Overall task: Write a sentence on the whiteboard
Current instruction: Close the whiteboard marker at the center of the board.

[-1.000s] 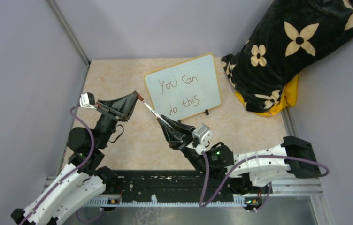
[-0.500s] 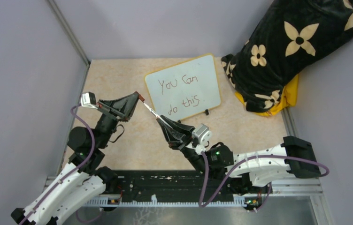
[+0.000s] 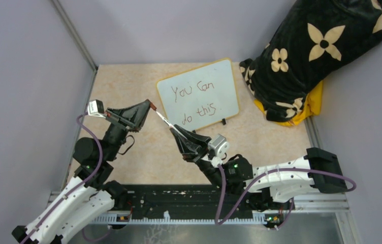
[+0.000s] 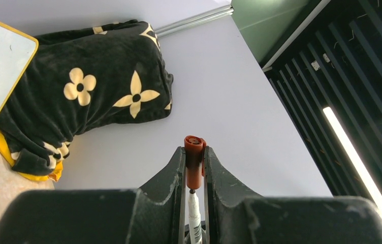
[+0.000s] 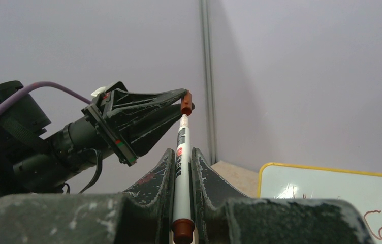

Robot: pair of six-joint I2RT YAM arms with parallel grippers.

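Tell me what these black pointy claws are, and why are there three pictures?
They are the ends of two robot arms bolted to a table. One picture looks down from above. The other two come from little cameras on each arm's wrist, so you see the claws up close. On the table lies a whiteboard with the sentence "You Can do this" written on it. A black flowery cushion sits in the corner. The right gripper pinches a white marker. The left gripper pinches a reddish cap, right at the marker's tip. I think they want to close the marker.
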